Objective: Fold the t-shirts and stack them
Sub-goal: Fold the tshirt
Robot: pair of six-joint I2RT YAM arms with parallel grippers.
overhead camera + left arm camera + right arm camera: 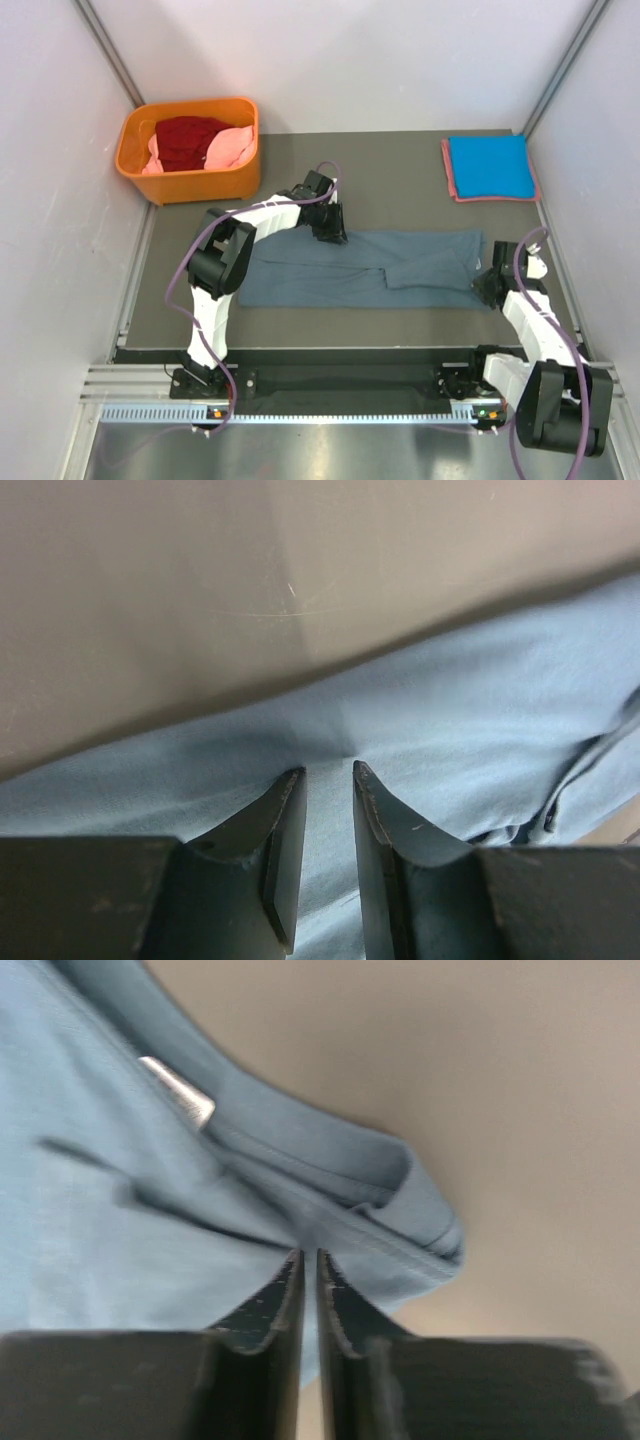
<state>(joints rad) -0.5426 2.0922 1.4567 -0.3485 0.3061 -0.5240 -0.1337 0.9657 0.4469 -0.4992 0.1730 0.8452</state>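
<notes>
1. Seen from above, a grey tee [360, 268] lay spread flat across the middle of a dark table [400, 160], its long side running left to right. The left gripper [330, 228] was down on the tee's far edge, and the right gripper [488, 285] was at its right end. At the far left an orange basket [180, 185] held a dark red tee [188, 140] with a pink tee [232, 148] beside it. At the far right a folded blue tee [488, 165] lay on a salmon tee [450, 180], well apart from the grey one.
2. Seen from the left wrist, the left gripper [328, 775] had its jaws a narrow gap apart, over the grey tee [480, 710]. The cloth lay loose between the fingertips. The tee's edge ran just beyond them, with bare table past it.
3. Seen from the right wrist, the right gripper [309, 1255] had its jaws pressed almost together on the grey tee [100, 1230], close to its rolled hem. A small white tag [180, 1092] showed on the cloth just beyond the tips.
</notes>
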